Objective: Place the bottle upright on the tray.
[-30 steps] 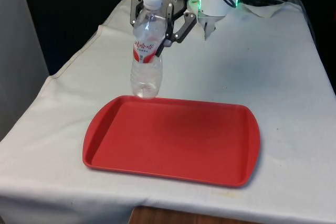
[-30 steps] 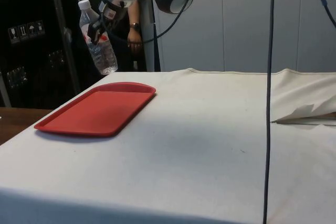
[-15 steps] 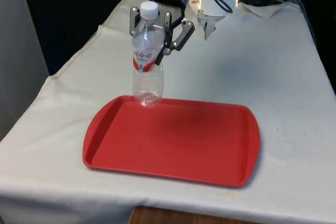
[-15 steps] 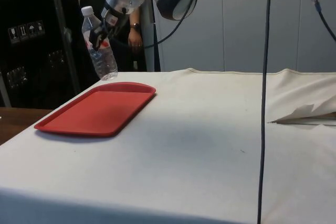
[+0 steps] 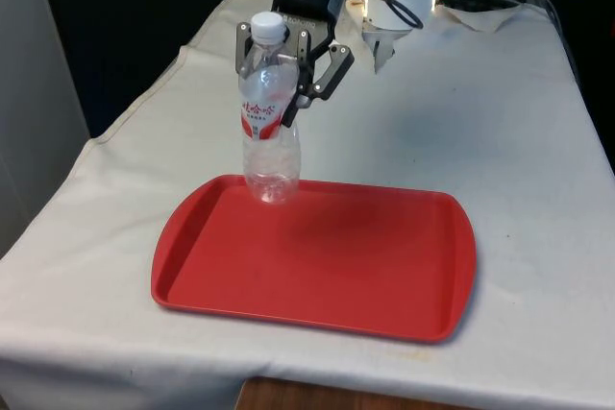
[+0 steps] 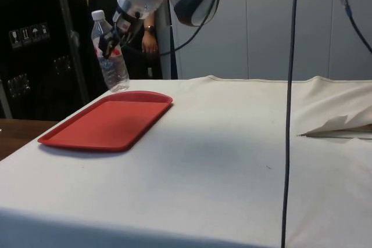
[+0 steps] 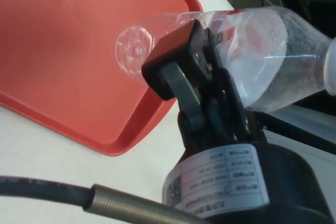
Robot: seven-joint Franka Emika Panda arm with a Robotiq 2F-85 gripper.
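Bottle [image 5: 269, 112] hangs near-upright over the red tray's [image 5: 317, 266] far edge, and we see the tool [image 5: 288, 79] clamped on its upper body, above the desk [image 5: 500, 122].

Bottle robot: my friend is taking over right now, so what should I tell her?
Gripper: shut on the bottle, gripping it around the upper body near the red label.
Bottle: cap up, slightly tilted, held in the air above the tray, over its far edge at the corner on the front view's left. Its base looks close to the tray but not yet resting on it.
Done: bottle picked up and brought to the tray.
Left: lower it, stand it upright on the tray, open the gripper, pull away.
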